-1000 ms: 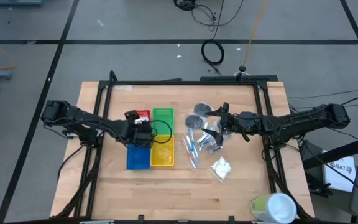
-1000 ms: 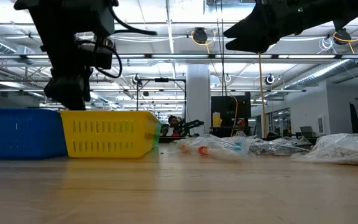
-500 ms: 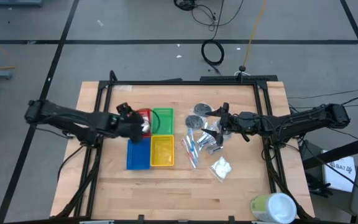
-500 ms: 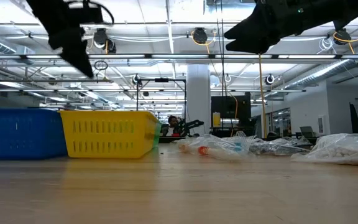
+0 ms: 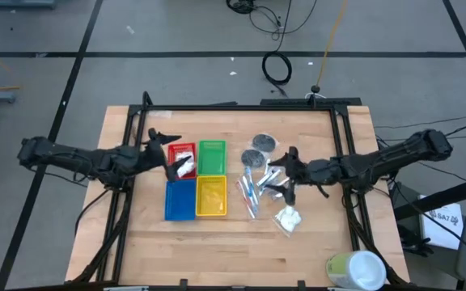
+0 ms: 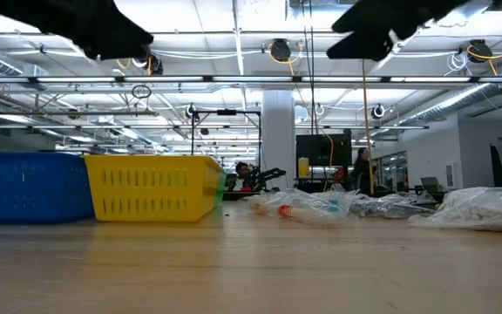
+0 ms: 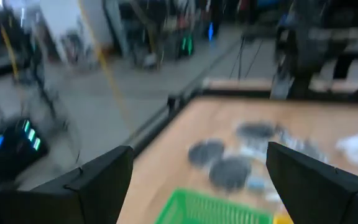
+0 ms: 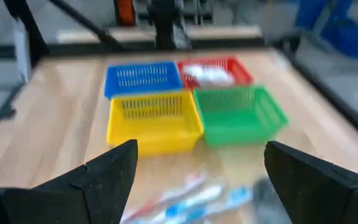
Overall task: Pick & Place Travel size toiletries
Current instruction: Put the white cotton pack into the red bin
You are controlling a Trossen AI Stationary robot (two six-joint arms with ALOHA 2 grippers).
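Observation:
The travel size toiletries lie loose on the table right of the trays: dark grey discs (image 5: 263,143), pale blue and silver tubes (image 5: 249,191), and a white packet (image 5: 288,217). Another white packet (image 5: 186,167) lies in the red tray (image 5: 183,150). My left gripper (image 5: 163,146) hangs open at the red tray's left side, held level and high, nothing between its fingers (image 7: 98,180). My right gripper (image 5: 285,173) is open above the right side of the pile and touches nothing; its wrist view looks across the tubes (image 8: 185,198) to the trays.
Green tray (image 5: 211,153), blue tray (image 5: 180,200) and yellow tray (image 5: 210,197) stand in a square block with the red one, left of centre. A large pale green and white cylinder (image 5: 356,270) lies at the near right corner. Black rails run along both side edges.
My left gripper has risen from just over the trays, shifted slightly toward the far edge and tipped from pointing down to level, staying open. The white packet in the red tray now shows uncovered. My right gripper has swung a little toward the near edge, over the pile, still open.

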